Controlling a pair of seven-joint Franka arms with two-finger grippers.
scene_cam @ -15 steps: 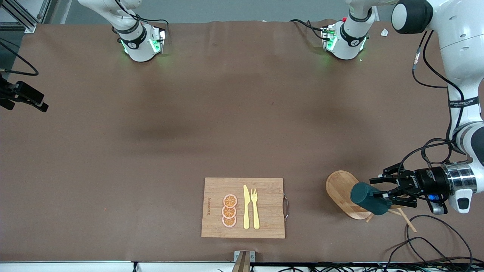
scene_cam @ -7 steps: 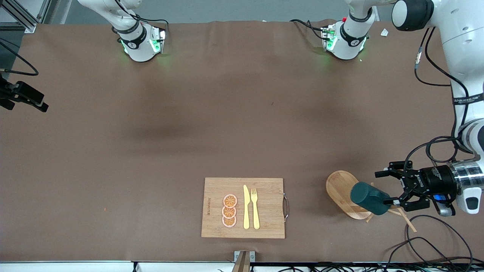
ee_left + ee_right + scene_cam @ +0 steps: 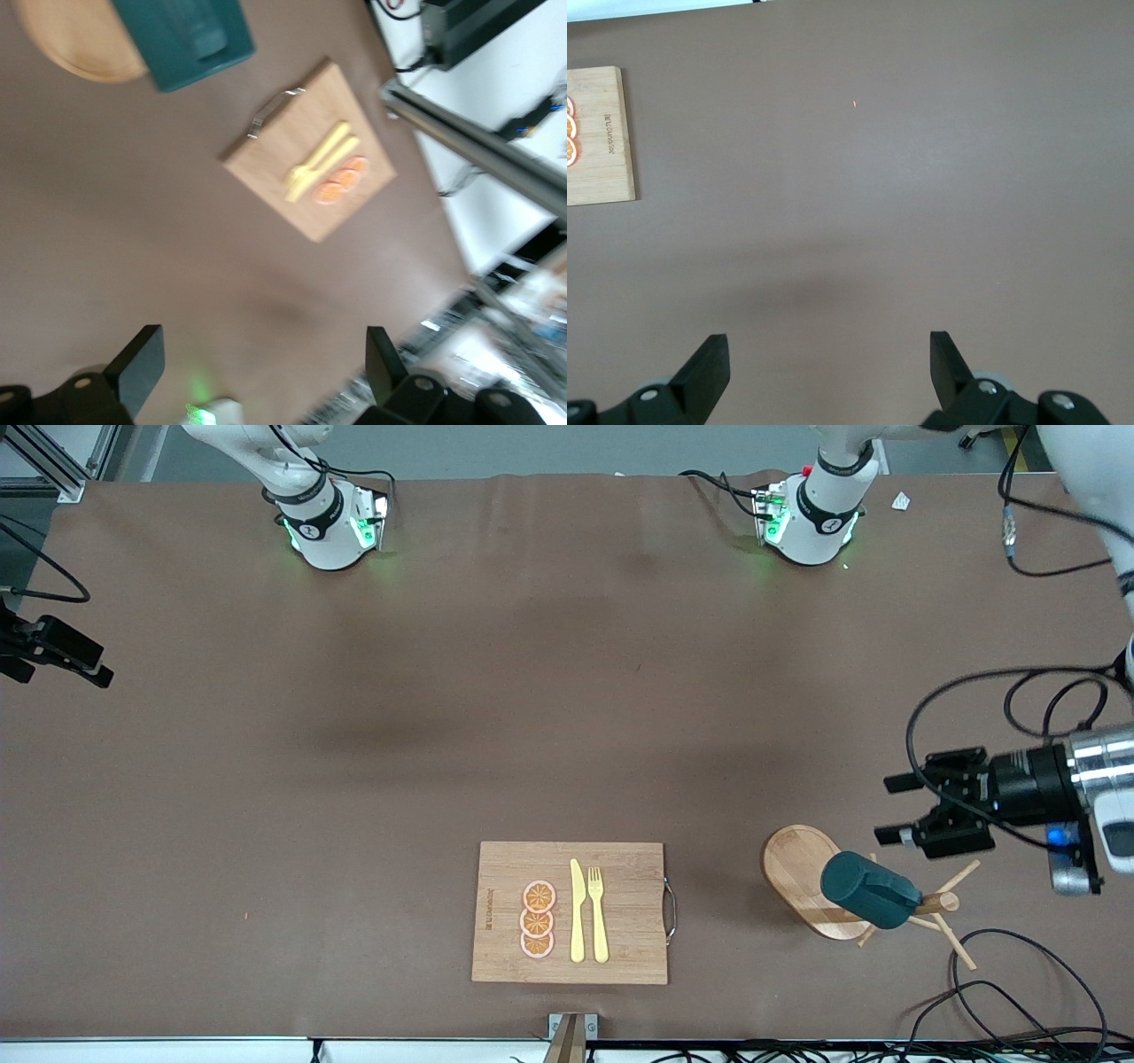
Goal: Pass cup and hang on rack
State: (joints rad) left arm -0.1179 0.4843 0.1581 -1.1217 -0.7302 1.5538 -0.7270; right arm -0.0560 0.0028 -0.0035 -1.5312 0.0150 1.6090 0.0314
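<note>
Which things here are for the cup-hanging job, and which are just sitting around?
For the job:
cup, hanging on the rack
rack
left gripper, open, above the rack
right gripper, open, waiting

Just lying about:
cutting board
knife
fork
orange slices

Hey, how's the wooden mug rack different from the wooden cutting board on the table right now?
The rack has an oval base with a post and thin pegs; the cutting board is a flat rectangle with a metal handle. The rack carries the cup on a peg; the cutting board holds orange slices, a knife and a fork. The rack sits toward the left arm's end, below the open left gripper. Both are light wood.
</note>
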